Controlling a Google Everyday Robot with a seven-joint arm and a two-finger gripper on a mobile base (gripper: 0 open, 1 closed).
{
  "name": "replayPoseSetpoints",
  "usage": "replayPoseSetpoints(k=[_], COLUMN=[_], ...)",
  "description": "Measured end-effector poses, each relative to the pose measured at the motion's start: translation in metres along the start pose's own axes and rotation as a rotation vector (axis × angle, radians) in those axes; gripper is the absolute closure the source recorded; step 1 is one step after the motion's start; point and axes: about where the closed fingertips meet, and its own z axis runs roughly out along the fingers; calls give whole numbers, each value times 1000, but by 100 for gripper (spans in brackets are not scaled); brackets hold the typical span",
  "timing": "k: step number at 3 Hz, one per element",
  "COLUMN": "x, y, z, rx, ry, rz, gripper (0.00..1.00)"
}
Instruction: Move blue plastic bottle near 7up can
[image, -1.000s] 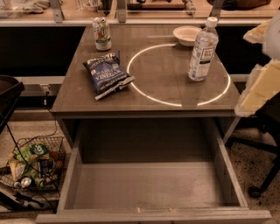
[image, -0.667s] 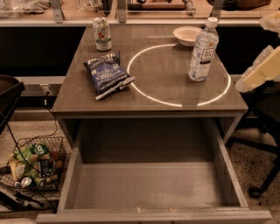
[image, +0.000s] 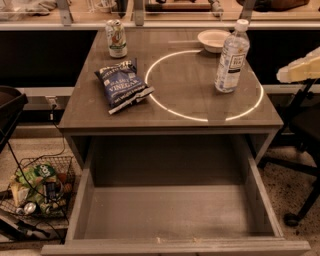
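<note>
Change since earlier frame: the gripper (image: 300, 70) at the right edge of the frame now sits higher and lies flatter. A second ago it hung lower and slanted, reaching down past the table's edge.
Unchanged: blue plastic bottle (image: 231, 57), 7up can (image: 116, 39) and chip bag (image: 122, 86) are all in the same spots as before.
Gripper pose: pale yellowish, roughly horizontal, its tip pointing left toward the table (image: 200, 100). It is cut off by the right frame border and sits off the tabletop, right of the bottle and about level with the bottle's lower half.
Grip state: whether it is open or closed does not show; it holds nothing and is well apart from the bottle.
Bottle position: upright in the upper right of the frame, on the right part of the tabletop, inside the bright light ring (image: 190, 117) near its right arc.
Can position: upright at the far left corner of the tabletop, well apart from the bottle.
Between them: the chip bag lies flat left of the ring, and a white bowl (image: 212, 40) sits at the far edge, near the bottle.
Below: an open drawer (image: 170, 215) fills the lower frame, with a wire basket (image: 37, 187) of packets on the floor at lower left.
</note>
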Motion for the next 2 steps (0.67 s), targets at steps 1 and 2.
replayPoseSetpoints(k=[1, 2], x=[7, 6], y=[-9, -11], z=[-7, -9], rx=[48, 56], ry=[-76, -86], rz=[35, 38], gripper=[0, 0])
